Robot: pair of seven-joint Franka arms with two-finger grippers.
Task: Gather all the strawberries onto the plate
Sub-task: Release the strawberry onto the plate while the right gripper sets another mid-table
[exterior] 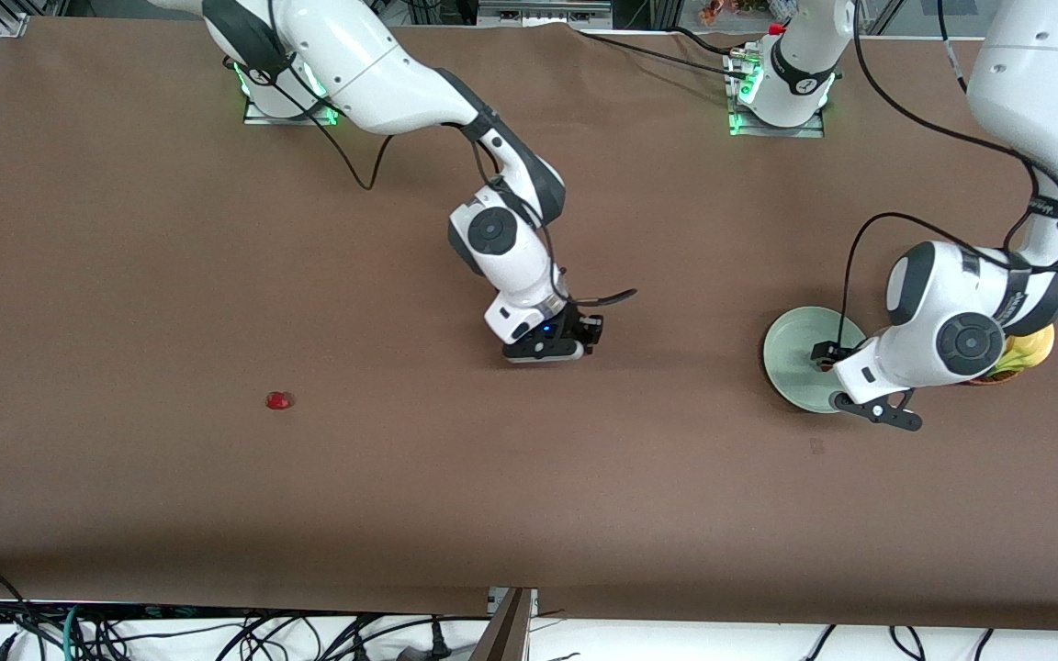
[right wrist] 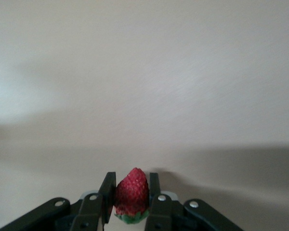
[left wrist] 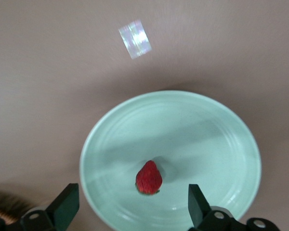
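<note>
Red strawberries: one [left wrist: 149, 177] on mint plate [left wrist: 216, 139], one [right wrist: 132, 195] gripper-held, one [exterior: 279, 400] on table.

Smooth, faintly glossy plate [left wrist: 221, 130]; seeded, rough-skinned strawberry [left wrist: 149, 177]; matt brown table [exterior: 217, 514] covering.

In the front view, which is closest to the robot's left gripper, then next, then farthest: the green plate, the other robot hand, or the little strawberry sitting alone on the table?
From the left gripper, open above the plate:
1. The plate, right beneath it.
2. The right gripper, mid-table, shut on a strawberry.
3. The lone strawberry, toward the right arm's end of the table.
</note>
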